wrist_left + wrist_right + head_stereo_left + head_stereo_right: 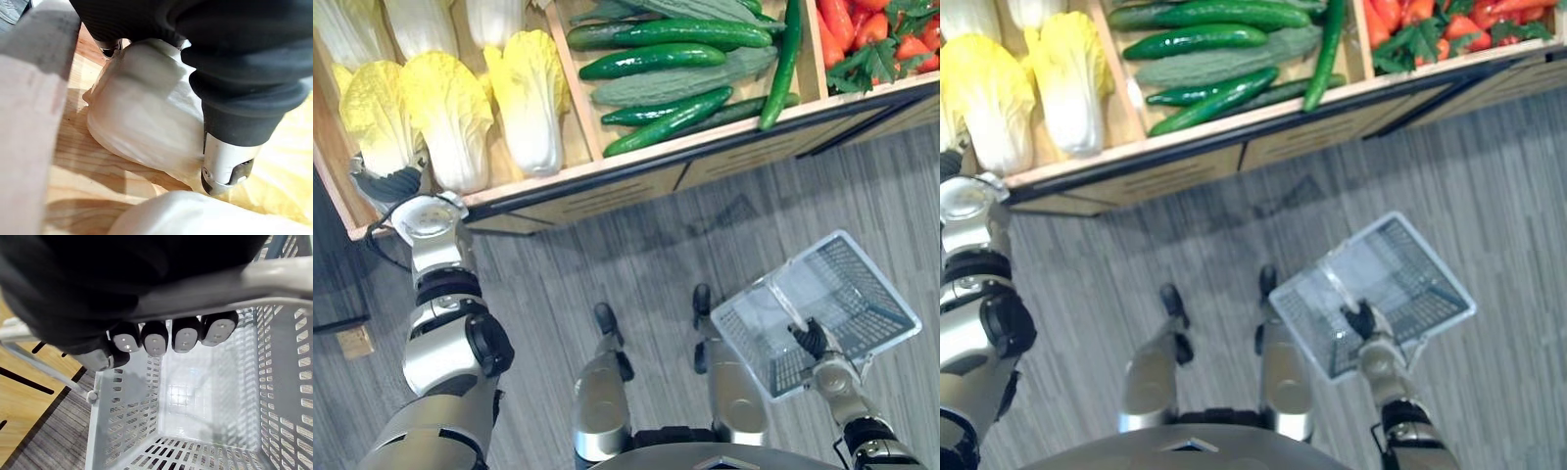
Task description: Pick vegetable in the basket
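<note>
As the head sees it: left hand (391, 184) on the near-left cabbage (374, 117), far-left bin (578, 181).
Left wrist: fingertips (222, 166) clasp the cabbage's white base, which lies on wood.
Right hand (811, 341): near right, curled round basket (852, 284) handle (274, 279).
Right wrist: basket's bare white floor.

Rear cabbages (421, 24) and tomatoes (842, 20) run off the top edge.
</note>
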You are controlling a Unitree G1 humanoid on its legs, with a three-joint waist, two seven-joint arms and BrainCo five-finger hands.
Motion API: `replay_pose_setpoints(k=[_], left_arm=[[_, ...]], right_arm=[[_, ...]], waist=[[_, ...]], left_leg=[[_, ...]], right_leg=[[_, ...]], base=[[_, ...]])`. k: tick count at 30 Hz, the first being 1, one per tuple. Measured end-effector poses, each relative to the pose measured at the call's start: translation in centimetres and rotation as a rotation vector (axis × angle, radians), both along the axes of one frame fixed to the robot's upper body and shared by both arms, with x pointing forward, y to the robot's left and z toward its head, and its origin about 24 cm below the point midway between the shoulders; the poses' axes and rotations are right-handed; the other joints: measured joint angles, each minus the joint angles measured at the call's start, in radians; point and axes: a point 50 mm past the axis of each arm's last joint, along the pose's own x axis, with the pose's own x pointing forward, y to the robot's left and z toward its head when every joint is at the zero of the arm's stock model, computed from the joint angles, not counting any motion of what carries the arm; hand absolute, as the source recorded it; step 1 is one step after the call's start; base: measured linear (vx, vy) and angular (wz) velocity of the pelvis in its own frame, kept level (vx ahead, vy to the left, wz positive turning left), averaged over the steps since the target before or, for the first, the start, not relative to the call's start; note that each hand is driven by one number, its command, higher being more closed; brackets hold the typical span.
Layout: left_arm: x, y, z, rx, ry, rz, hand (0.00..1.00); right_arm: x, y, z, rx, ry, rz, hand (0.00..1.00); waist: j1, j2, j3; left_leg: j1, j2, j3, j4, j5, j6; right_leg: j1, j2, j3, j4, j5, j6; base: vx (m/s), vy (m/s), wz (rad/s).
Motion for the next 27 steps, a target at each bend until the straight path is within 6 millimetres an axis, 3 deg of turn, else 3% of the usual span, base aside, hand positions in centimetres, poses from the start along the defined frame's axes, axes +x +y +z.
replay_pose_setpoints(k=[3,13,21,27], left_arm=[[-0.2,0.7,0.4,0.018,0.023,-0.016,1.0],[0.6,0.1,0.3,0.013,0.066,-0.08,1.0],[0.8,-1.3,-1.2,0.018,0.065,-0.123,1.0],[0.1,-3.1,-4.3,-0.032,0.046,-0.135,1.0]], right_arm=[[0.6,0.3,0.3,0.002,-0.007,0.027,1.0],[0.8,0.7,0.4,0.012,0.002,0.055,1.0],[0.7,0.9,0.2,0.019,0.019,0.067,1.0],[-1.1,1.0,-1.2,0.048,0.09,0.025,1.0]], waist=[[0.0,-0.008,0.004],[-0.005,-0.015,0.0],[-0.015,-0.021,-0.012],[-0.029,-0.019,-0.07]], left_leg=[[-0.004,0.0,0.006,0.001,0.0,0.0],[0.01,0.002,0.012,0.012,0.0,0.0],[0.041,0.007,0.014,0.019,-0.004,-0.002],[0.073,-0.001,-0.002,0.016,-0.001,-0.001]], right_leg=[[-0.005,0.0,0.01,-0.009,0.01,0.001],[0.014,0.0,0.017,-0.02,0.034,0.009],[0.048,0.003,0.019,-0.03,0.036,0.012],[0.092,-0.003,0.008,-0.041,0.036,0.012]], base=[[0.0,-0.013,-0.09],[0.01,-0.003,-0.01],[-0.01,-0.005,-0.02],[0.03,0.001,0.05]])
